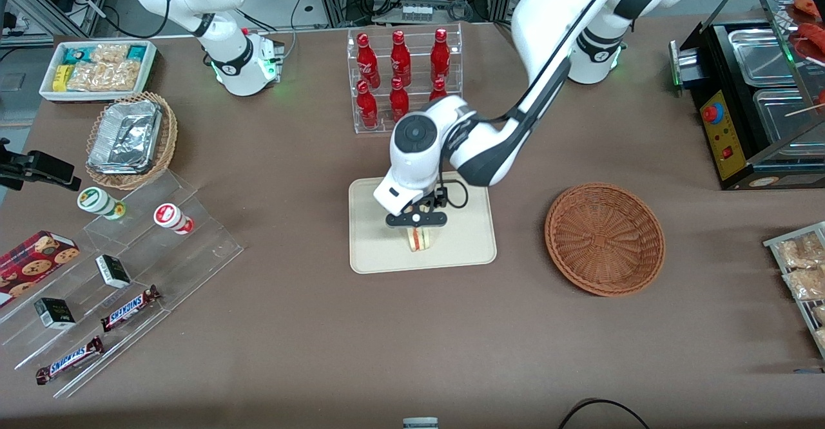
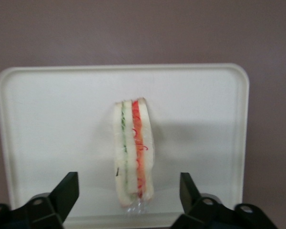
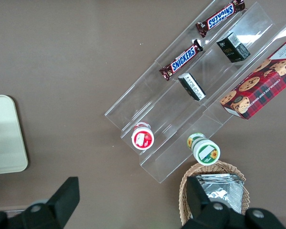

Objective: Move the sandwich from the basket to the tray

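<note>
The sandwich [image 1: 420, 238] [image 2: 132, 153] stands on its edge on the cream-beige tray [image 1: 374, 248] [image 2: 52, 124], its red-orange and green filling showing, with clear wrap at its end. My left gripper [image 1: 417, 220] [image 2: 129, 195] hangs just above it, open. Its black fingers [image 2: 66, 191] stand well apart on either side of the sandwich and do not touch it. The reddish-brown wicker basket [image 1: 604, 238] sits empty beside the tray, toward the working arm's end of the table.
A clear rack of red bottles [image 1: 403, 75] stands farther from the front camera than the tray. Toward the parked arm's end are a tan basket of foil containers [image 1: 129, 138], a white snack bin [image 1: 97, 68] and acrylic steps with snacks [image 1: 109, 287]. A food warmer [image 1: 754, 94] stands at the working arm's end.
</note>
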You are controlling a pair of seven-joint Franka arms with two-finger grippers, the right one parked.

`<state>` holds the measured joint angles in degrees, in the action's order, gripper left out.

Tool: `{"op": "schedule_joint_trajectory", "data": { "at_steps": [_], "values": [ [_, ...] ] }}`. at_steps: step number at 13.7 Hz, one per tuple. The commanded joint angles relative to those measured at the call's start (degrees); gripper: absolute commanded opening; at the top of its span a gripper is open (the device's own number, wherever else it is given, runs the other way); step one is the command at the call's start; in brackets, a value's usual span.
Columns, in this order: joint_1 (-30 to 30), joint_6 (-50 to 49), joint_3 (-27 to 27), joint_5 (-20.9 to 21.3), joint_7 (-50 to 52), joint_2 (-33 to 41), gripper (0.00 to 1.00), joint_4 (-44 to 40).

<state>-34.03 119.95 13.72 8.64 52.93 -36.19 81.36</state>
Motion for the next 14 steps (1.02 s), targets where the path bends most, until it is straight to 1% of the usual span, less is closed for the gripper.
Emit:
{"op": "schedule_joint_trajectory", "data": {
  "at_steps": [1, 4, 6, 7, 8, 9, 11, 12, 13, 14],
  "values": [
    [3.26, -6.64, -0.19, 0.76, 1.56, 9.71, 1.0, 1.7],
    [9.84, -15.86, -0.1, 0.24, -0.36, 17.8, 1.0, 1.79],
    [13.36, -20.96, -0.01, -0.03, -4.48, 22.2, 1.0, 1.88],
    [14.77, -24.56, -0.01, -0.03, -6.94, 24.57, 1.0, 2.57],
    [16.0, -25.03, -0.19, -0.11, -8.44, 27.55, 1.0, 5.1],
    [19.49, -25.03, -0.1, -0.81, -10.89, 29.84, 1.0, 6.52],
    [24.86, -27.04, -0.19, -5.11, -21.06, 34.23, 1.0, 8.28],
    [28.28, -28.44, -0.19, -6.52, -24.94, 35.74, 1.0, 8.55],
    [30.67, -30.2, -0.19, -7.66, -28.46, 37.14, 1.0, 8.56],
    [32.61, -31.87, -0.19, -7.93, -32.15, 38.2, 1.0, 8.56]
  ]
}}
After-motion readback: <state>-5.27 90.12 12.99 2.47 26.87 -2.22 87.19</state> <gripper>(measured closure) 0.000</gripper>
